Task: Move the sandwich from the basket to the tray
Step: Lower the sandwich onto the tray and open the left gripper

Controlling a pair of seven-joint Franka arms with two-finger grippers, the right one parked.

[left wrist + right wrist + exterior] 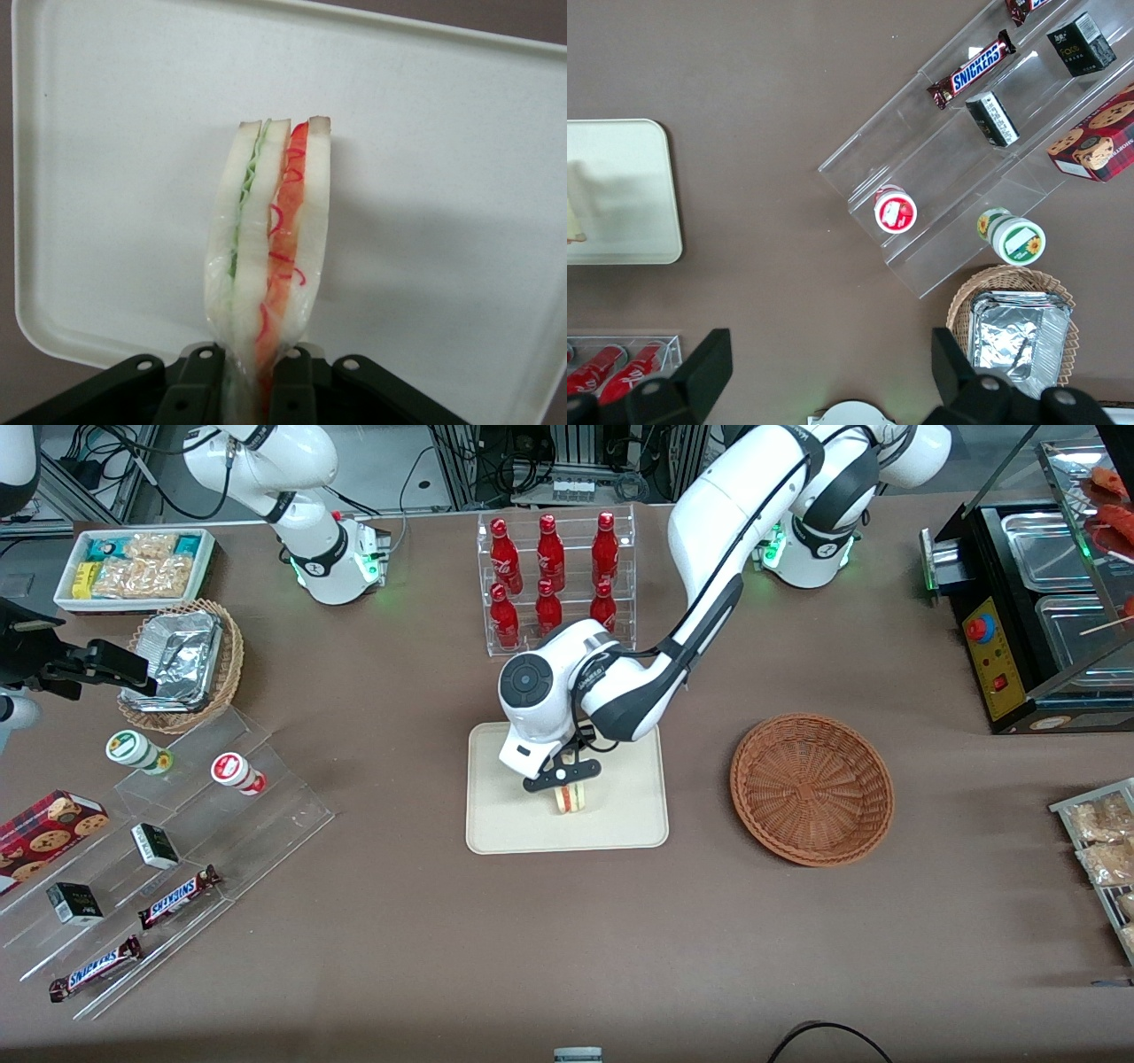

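The sandwich, a wrapped wedge of pale bread with green and red-orange layers, stands on its edge over the middle of the cream tray. My left gripper is directly above it, shut on the sandwich's wrapped end, with a black finger pressed against each face. Whether the sandwich touches the tray floor I cannot tell. The reddish-brown wicker basket sits beside the tray toward the working arm's end, with nothing in it.
A clear rack of red bottles stands farther from the front camera than the tray. Clear stepped shelves with snack bars, cups and boxes and a lighter basket of foil containers lie toward the parked arm's end. A black food warmer occupies the working arm's end.
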